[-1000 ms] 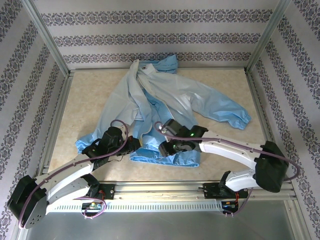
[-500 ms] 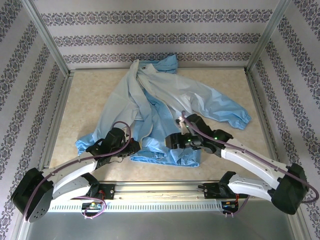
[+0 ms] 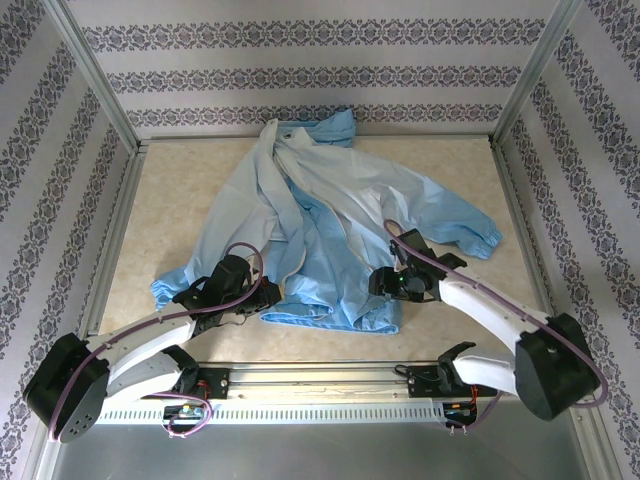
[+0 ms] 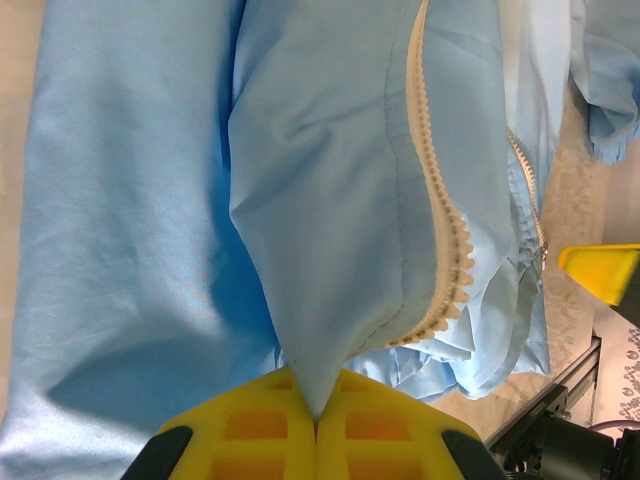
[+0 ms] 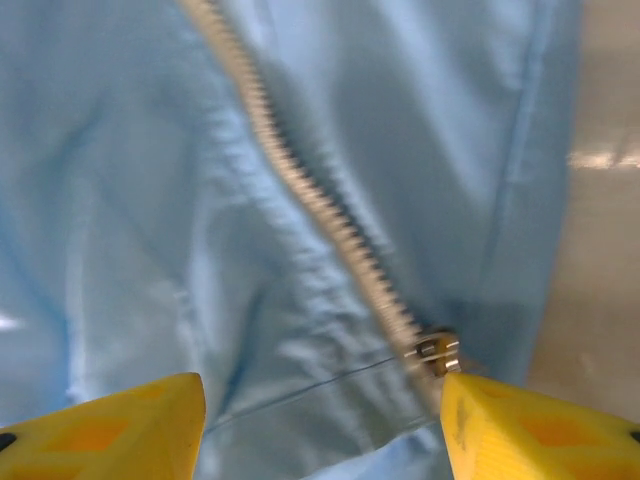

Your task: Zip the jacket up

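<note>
The light-blue jacket (image 3: pixel 320 215) lies spread and rumpled on the table, hood at the far edge, hem toward the arms. My left gripper (image 3: pixel 262 295) is shut on a fold of the jacket's front hem (image 4: pixel 310 340), next to a loose strip of white zipper teeth (image 4: pixel 440 240). My right gripper (image 3: pixel 383 285) hangs open over the hem's right part; between its yellow fingers (image 5: pixel 520 425) I see the zipper track (image 5: pixel 320 215) and the metal slider (image 5: pixel 435 352) just off the right finger. Nothing is held by the right gripper.
The jacket's right sleeve (image 3: pixel 450 225) stretches to the right, its cuff near the metal frame rail (image 3: pixel 515 195). The left sleeve cuff (image 3: pixel 165 290) lies beside my left arm. Bare beige tabletop (image 3: pixel 160 210) flanks the jacket; patterned walls enclose the space.
My right gripper has drawn back to the right across the hem, from the jacket's middle to its right lower corner. The left gripper has kept its hold in place.
</note>
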